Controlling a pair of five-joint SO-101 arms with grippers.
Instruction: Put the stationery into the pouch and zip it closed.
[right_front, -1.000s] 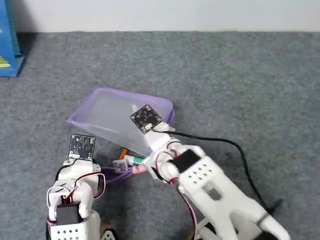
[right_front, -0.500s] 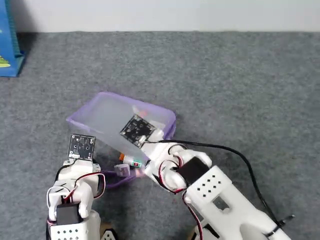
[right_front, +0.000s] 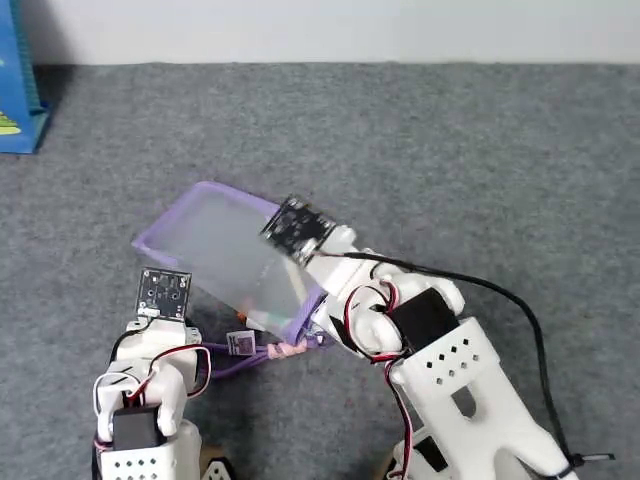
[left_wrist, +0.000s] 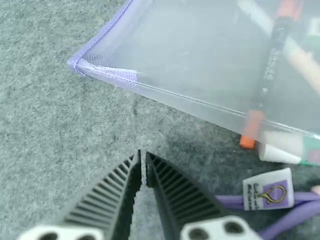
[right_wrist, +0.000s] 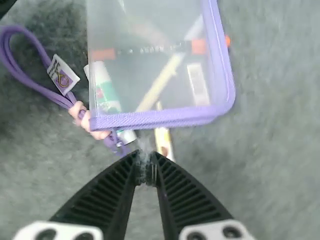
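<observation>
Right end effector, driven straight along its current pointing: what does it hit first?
Probably the yellowish pen tip poking out just ahead of the right end effector, then the purple-trimmed clear plastic pouch. Depth unclear.

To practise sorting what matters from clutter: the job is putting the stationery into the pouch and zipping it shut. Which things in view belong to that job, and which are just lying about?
Belong to the job:
pouch
black pen with orange ends
white tube
left gripper
right gripper

Just lying about:
blue box at the far corner
grey carpet underneath
</observation>
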